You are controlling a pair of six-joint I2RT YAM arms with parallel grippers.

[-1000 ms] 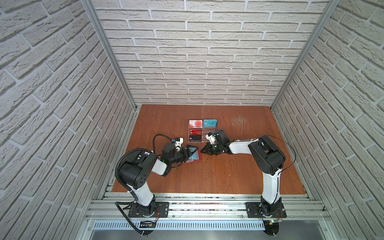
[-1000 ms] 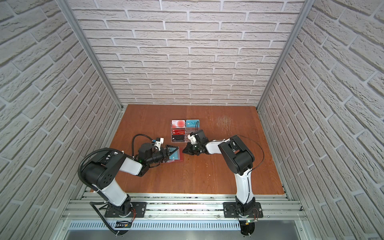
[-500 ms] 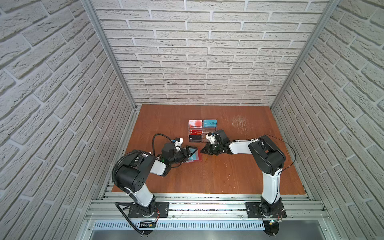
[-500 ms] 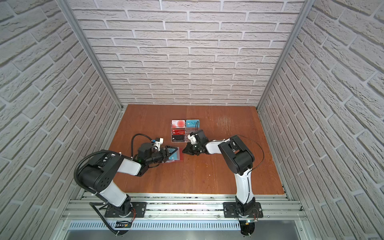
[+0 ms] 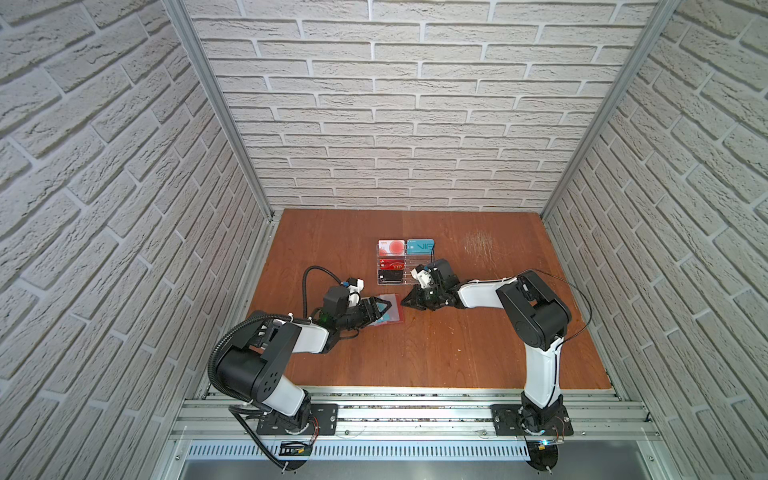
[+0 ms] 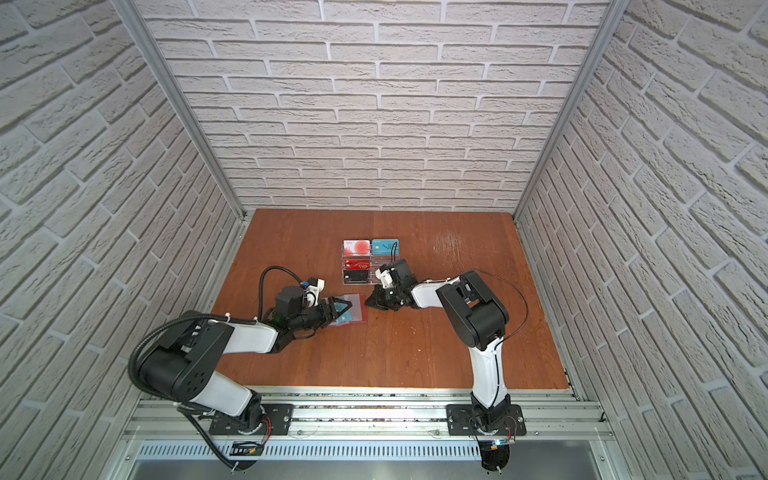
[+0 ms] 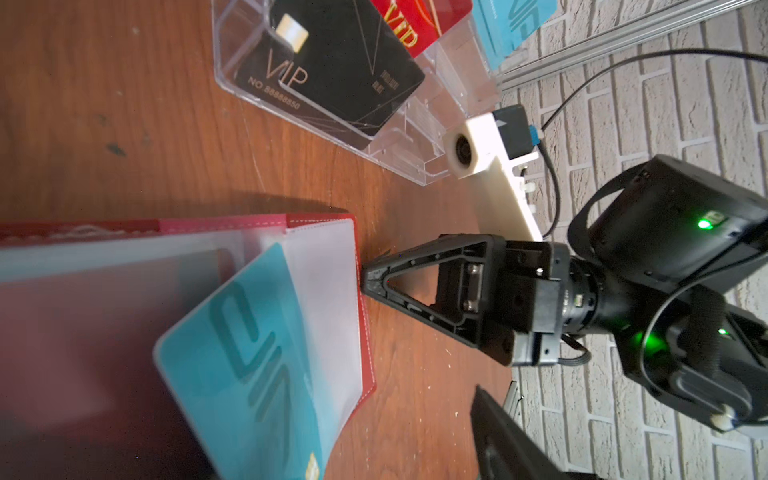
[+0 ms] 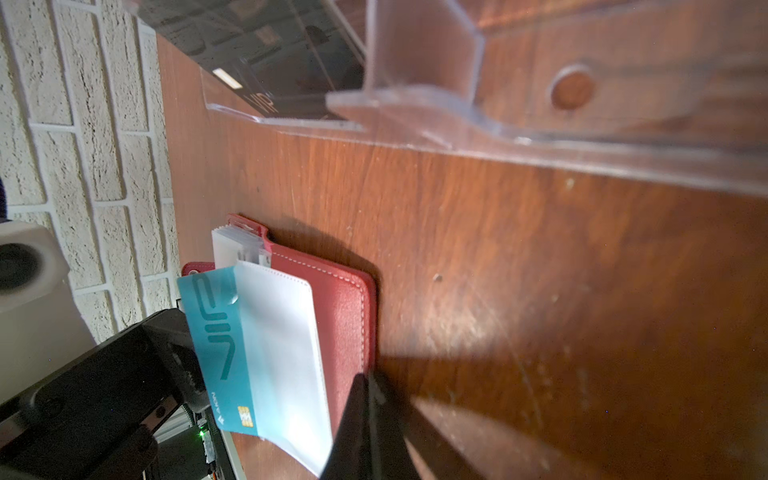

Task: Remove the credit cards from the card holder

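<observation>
Left pincer (image 5: 384,311) has narrowed slightly, still spread astride the teal card (image 7: 249,353) jutting from the card holder (image 5: 397,316), which lies at 6 o'clock of the acrylic stand (image 5: 390,270); right pincer (image 7: 365,277), pressed together, touches its 3 o'clock edge.

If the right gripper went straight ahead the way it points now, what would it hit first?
The red leather-like booklet card holder. The shut right gripper points at its stitched edge and seems to touch it or stop just short; depth is unclear. Beyond that edge lie the clear sleeve and the teal VIP card.
</observation>
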